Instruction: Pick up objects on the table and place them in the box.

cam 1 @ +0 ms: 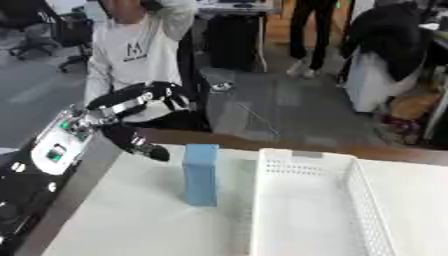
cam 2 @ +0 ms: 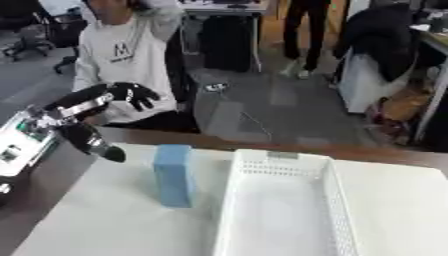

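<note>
Near the middle of the frame, a tall light blue box-shaped block (cam 1: 201, 174) stands upright on the pale tabletop (cam 1: 131, 220), just left of a white perforated basket (cam 1: 311, 210) that fills the lower right and looks empty. Block and basket are close, a narrow strip of table showing between them. Up and to the left of the block, the robot's left hand (cam 1: 140, 120) hangs above the table's far left corner, fingers spread and relaxed, thumb pointing down toward the block, holding nothing and touching nothing. Its silver and black forearm runs down to the lower left edge. A dark wooden border (cam 1: 262, 145) edges the table's far side. Beyond it lies a grey floor (cam 1: 262, 100), with a person in a white sweatshirt (cam 1: 140, 55) behind the hand, and an office chair at upper left.
</note>
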